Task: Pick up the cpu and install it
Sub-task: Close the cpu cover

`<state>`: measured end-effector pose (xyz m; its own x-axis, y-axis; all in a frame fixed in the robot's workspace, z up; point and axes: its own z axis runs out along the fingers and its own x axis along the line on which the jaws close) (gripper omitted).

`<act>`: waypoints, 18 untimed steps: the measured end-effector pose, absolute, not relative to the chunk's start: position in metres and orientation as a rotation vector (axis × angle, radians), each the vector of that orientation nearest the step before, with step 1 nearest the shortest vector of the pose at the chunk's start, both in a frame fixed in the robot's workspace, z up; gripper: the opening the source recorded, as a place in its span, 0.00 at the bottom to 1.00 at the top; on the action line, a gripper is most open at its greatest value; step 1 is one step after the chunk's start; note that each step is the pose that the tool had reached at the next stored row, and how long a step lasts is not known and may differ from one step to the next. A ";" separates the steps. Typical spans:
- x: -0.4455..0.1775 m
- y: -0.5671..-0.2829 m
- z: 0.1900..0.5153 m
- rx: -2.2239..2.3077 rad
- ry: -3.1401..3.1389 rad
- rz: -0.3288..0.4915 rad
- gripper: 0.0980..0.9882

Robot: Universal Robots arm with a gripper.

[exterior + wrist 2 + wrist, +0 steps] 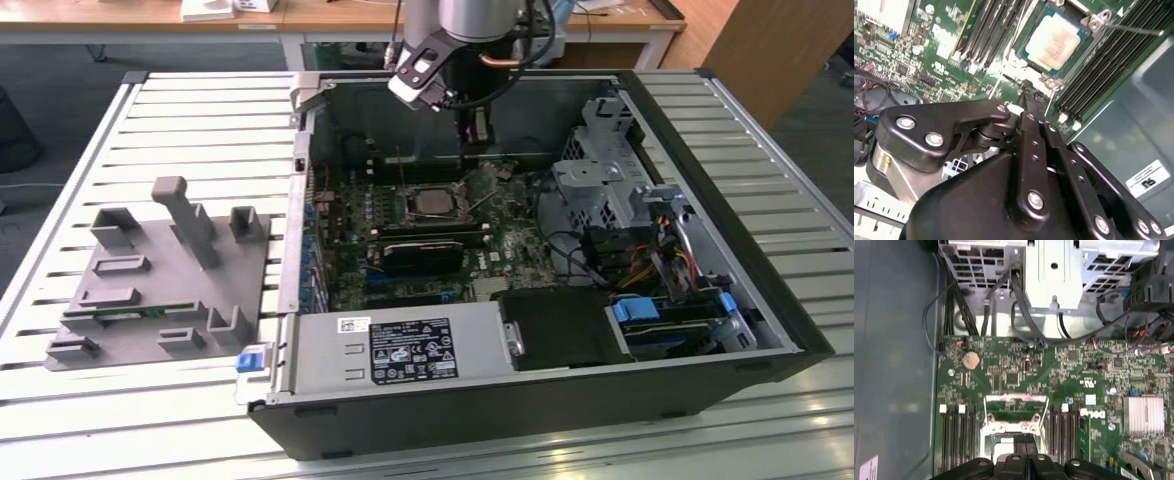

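Square cpu [1056, 41], pale silvery metal top, thin green edge, flat in the motherboard socket.

Exterior view high; both wrist views close, seemingly sharing motherboard [1074, 365].

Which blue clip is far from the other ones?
The blue plastic clip at the exterior view's left, beside the grey metal box; the other blue clips sit together at that view's right.

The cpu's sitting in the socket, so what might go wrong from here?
The cpu lies in its socket with the thin lever standing free, so it looks unclamped; a nudge might shift it. The gripper, jaws shut, hangs close beside the socket and might clip the memory slots.
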<state>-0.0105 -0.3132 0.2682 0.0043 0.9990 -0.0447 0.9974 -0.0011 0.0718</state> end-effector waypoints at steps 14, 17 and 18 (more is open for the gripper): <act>0.014 -0.313 0.266 2.171 2.165 0.020 0.01; 0.016 -0.313 0.265 2.171 2.166 0.019 0.01; 0.016 -0.313 0.264 2.171 2.166 0.019 0.01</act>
